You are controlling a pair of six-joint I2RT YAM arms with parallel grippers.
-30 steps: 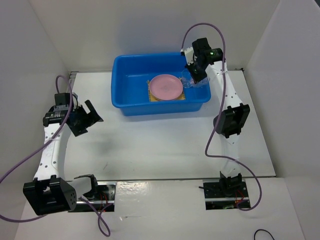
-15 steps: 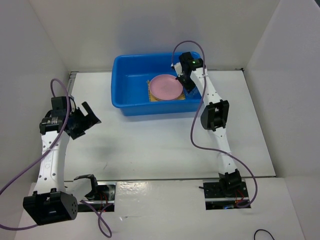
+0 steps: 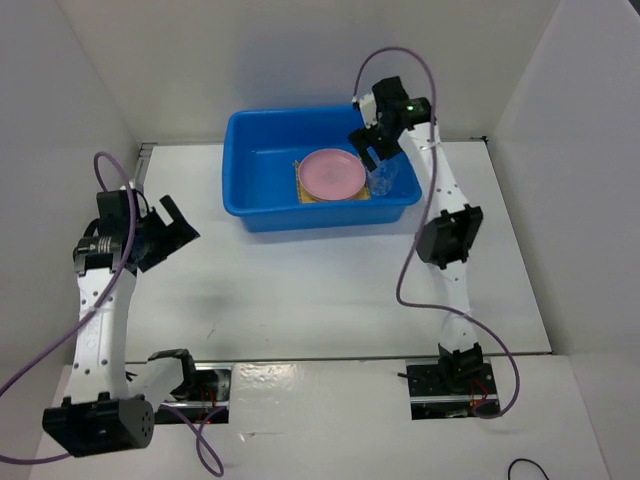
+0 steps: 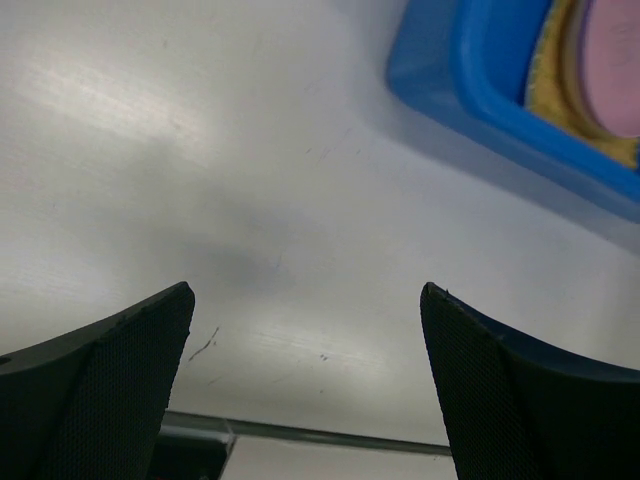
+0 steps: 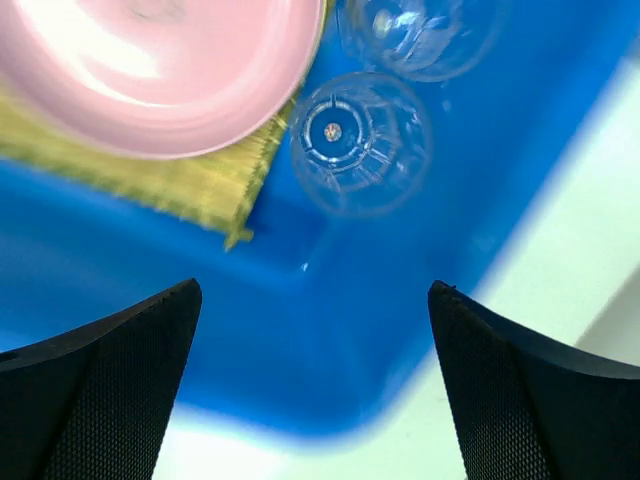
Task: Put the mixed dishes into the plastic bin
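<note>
White table (image 3: 300, 290) and plain white walls framed the work. Straight below the right gripper (image 5: 312, 288), whose fingers stood spread wide and empty, the clear glass cup (image 5: 360, 140) sat upright on the floor of the blue bin (image 3: 250, 170), untouched. To that gripper's left the pink plate (image 5: 160, 70) lay on the bamboo mat (image 5: 190, 185), a mat corner close to the cup. The left gripper (image 3: 175, 228), equally spread and empty, hung over bare table, the bin well ahead to its right.
</note>
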